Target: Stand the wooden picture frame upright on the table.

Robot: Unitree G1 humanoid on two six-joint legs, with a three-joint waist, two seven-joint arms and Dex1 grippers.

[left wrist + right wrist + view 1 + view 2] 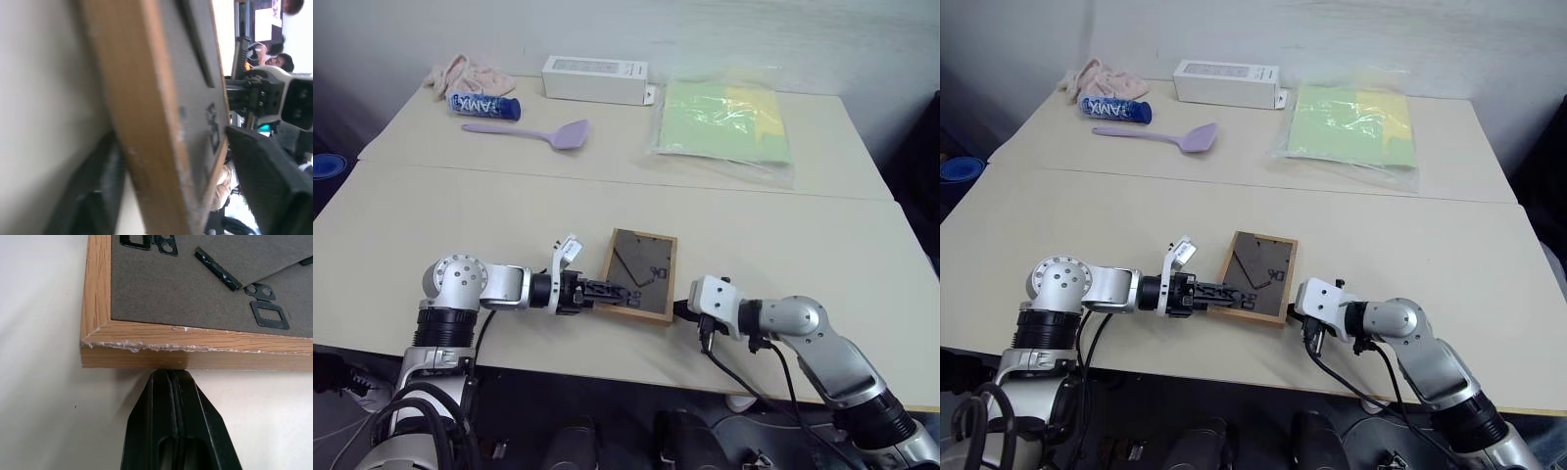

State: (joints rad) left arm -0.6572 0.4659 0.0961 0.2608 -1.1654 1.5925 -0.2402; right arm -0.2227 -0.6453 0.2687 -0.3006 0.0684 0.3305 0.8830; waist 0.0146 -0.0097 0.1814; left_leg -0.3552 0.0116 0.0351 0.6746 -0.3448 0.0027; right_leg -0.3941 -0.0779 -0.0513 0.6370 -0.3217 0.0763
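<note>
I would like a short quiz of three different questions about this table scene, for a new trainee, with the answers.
1. True or false: the small light-wood picture frame lies with its dark grey backboard up.
2. Which gripper has a finger on each side of the frame's edge? A) left gripper B) right gripper
3. Fill in: the right gripper's shut black fingers press against the frame's ____ edge.

Key: 1 true; 2 A; 3 outer wooden. The frame is on the cream table, not yet upright.
</note>
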